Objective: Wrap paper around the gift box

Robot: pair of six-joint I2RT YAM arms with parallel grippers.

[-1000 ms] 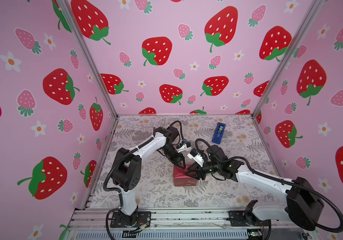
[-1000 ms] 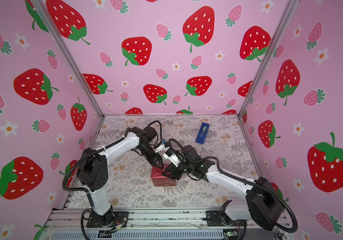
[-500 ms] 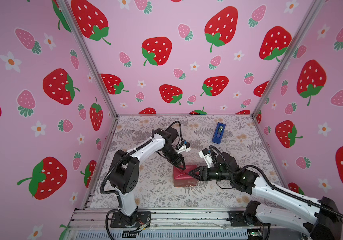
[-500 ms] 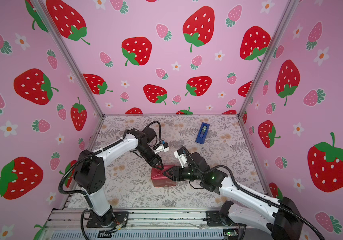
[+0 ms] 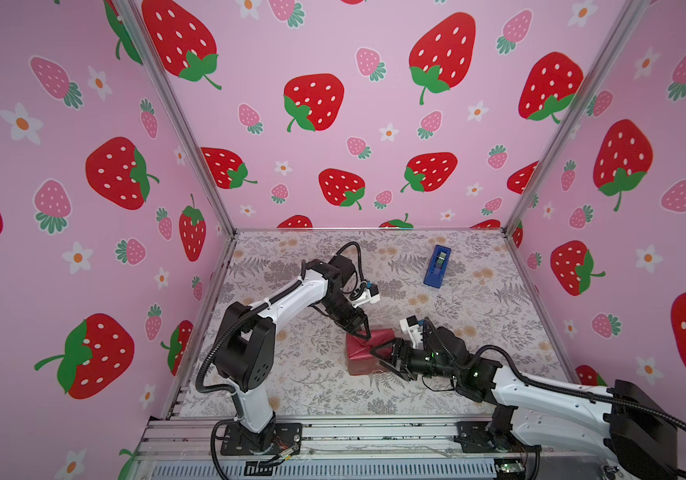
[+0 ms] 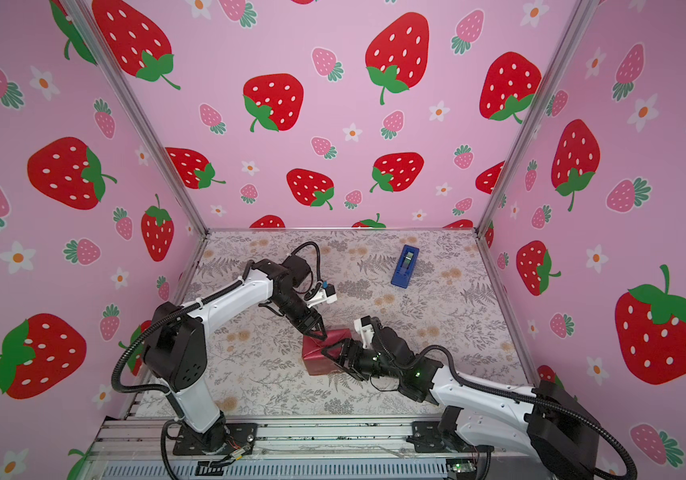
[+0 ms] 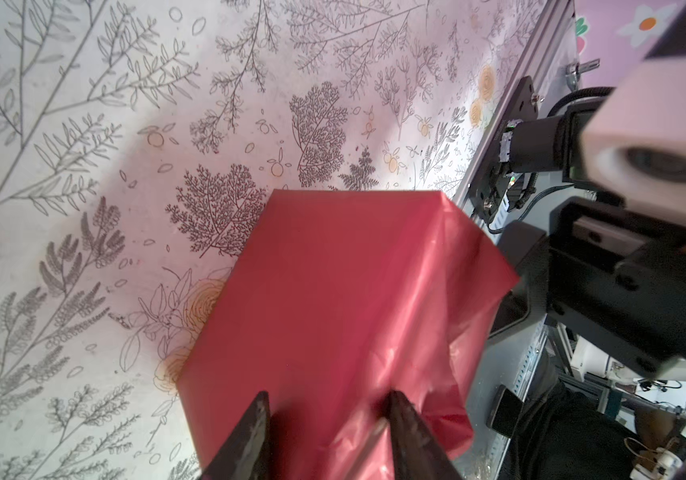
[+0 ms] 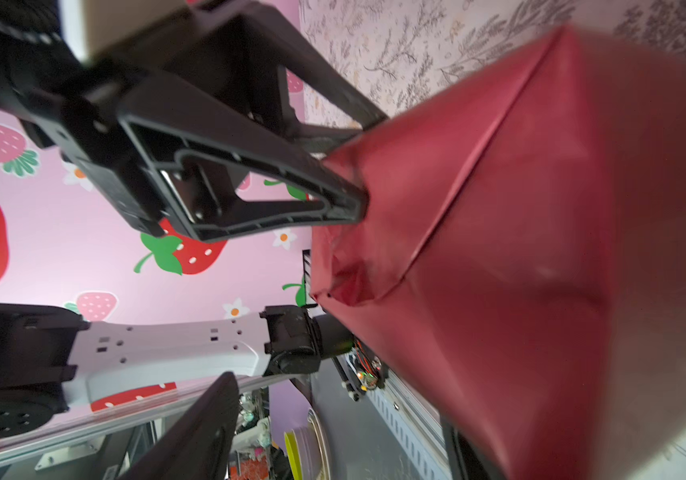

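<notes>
1. The pink walls are printed with red strawberries and white flowers.
2. The flat worktop has a grey fern and flower print.
3. The shiny dark red paper sits in the middle of the worktop. It is folded into a creased cube, and the gift box is hidden inside.
4. The blue plastic tape holder lies at the back, well apart.
5. The black left claw presses its half-spread tips on the paper's top.
6. The black right claw is spread wide at the paper's side.
</notes>
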